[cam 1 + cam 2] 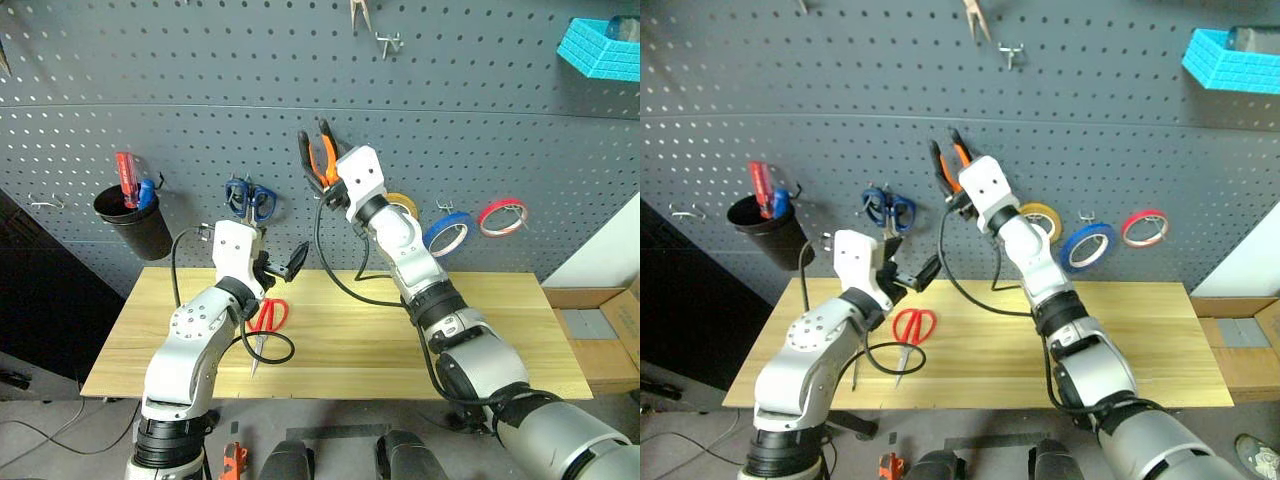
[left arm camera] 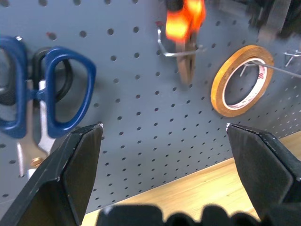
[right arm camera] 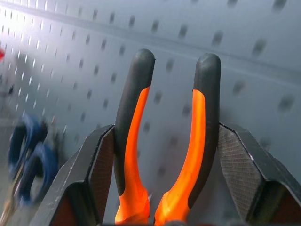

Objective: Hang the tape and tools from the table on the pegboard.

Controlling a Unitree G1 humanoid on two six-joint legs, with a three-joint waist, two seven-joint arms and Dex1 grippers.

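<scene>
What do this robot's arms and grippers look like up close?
Both arms are silver-grey rounded segments with black joint rings and loose black cables. Each wrist carries a white boxy block. The left gripper and right gripper each have two broad black wedge-shaped fingers.

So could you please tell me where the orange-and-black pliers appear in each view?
Left eye view: pliers, top centre, against the pegboard.
Right eye view: pliers, top centre.
Left wrist view: orange blur at the top.
Right wrist view: centre, handles up.
Shared landmark: blue-handled scissors.
</scene>
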